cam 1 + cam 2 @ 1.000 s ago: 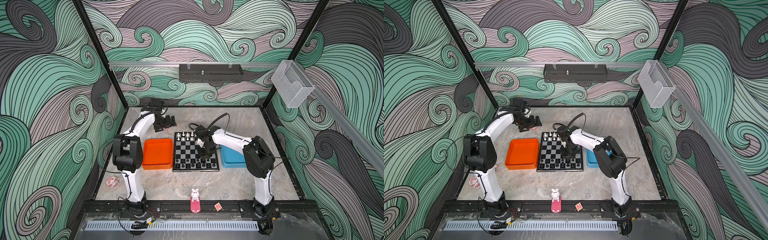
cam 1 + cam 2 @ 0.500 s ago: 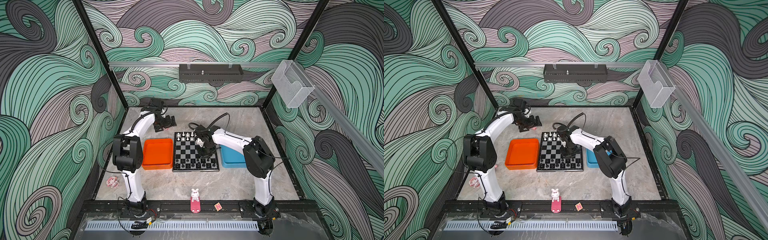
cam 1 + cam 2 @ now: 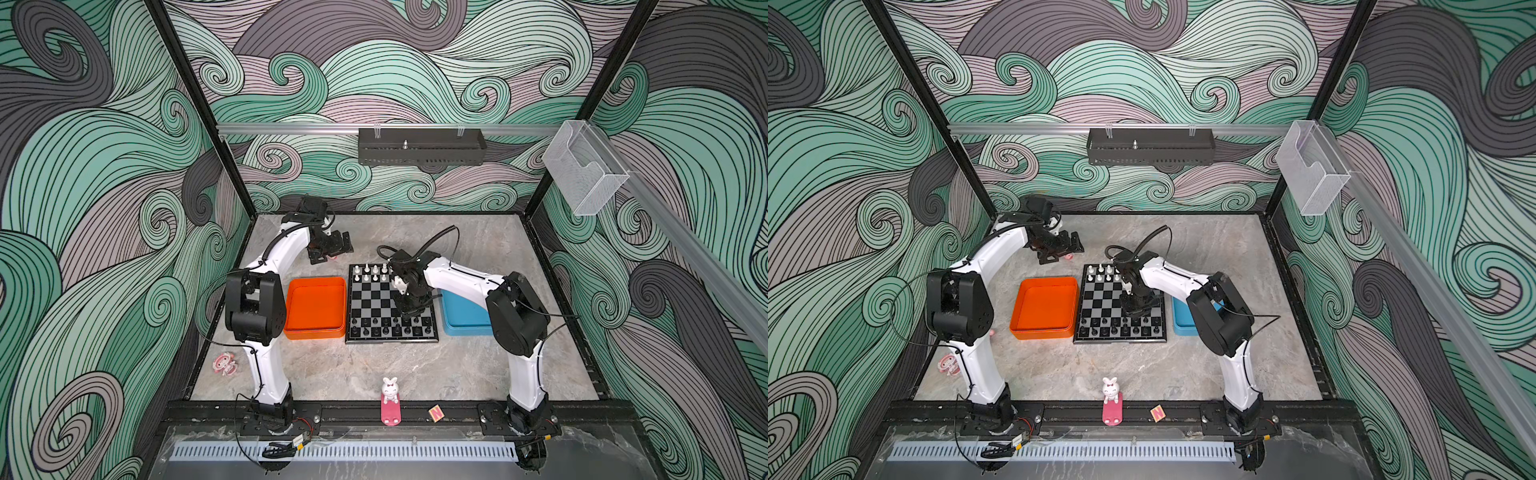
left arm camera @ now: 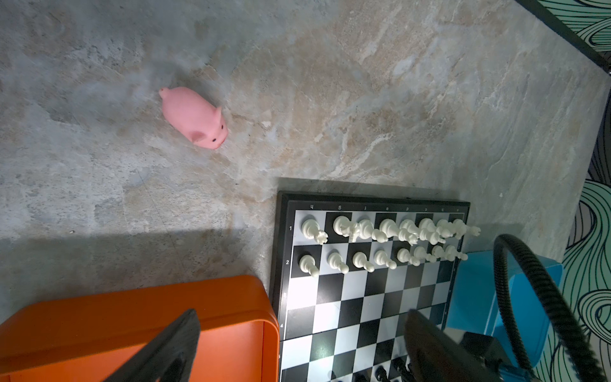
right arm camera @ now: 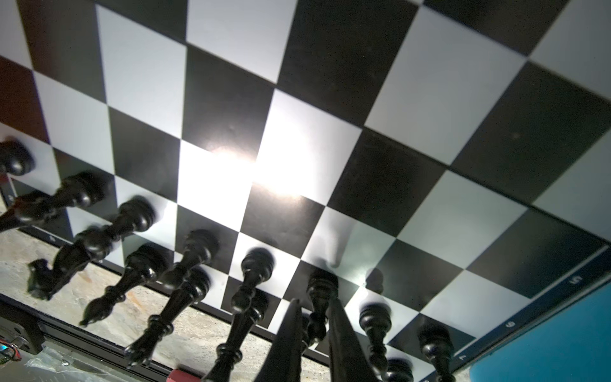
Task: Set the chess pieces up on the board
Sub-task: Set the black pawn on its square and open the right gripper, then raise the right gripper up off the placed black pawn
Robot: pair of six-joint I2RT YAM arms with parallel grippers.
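Observation:
The board (image 3: 374, 299) (image 3: 1100, 299) lies mid-table. White chess pieces (image 3: 370, 272) (image 4: 383, 238) fill its two far rows. Black chess pieces (image 3: 386, 328) (image 5: 139, 264) stand in its two near rows. My right gripper (image 3: 409, 309) (image 5: 313, 302) reaches down over the near right squares. Its jaws stand barely open on either side of an upright black pawn (image 5: 319, 294), and a thin gap shows on one side. My left gripper (image 3: 332, 249) (image 4: 301, 317) hangs wide open and empty above the table, beyond the board's far left corner.
An orange tray (image 3: 316, 307) lies left of the board and a blue tray (image 3: 461, 320) right of it. A pink pig toy (image 4: 193, 117) rests near the left gripper. A white bunny (image 3: 390, 390), a small block (image 3: 435, 413) and a pink figurine (image 3: 224, 363) sit near the front.
The right jaws have eased slightly apart round the black pawn. Both arms stay where they were.

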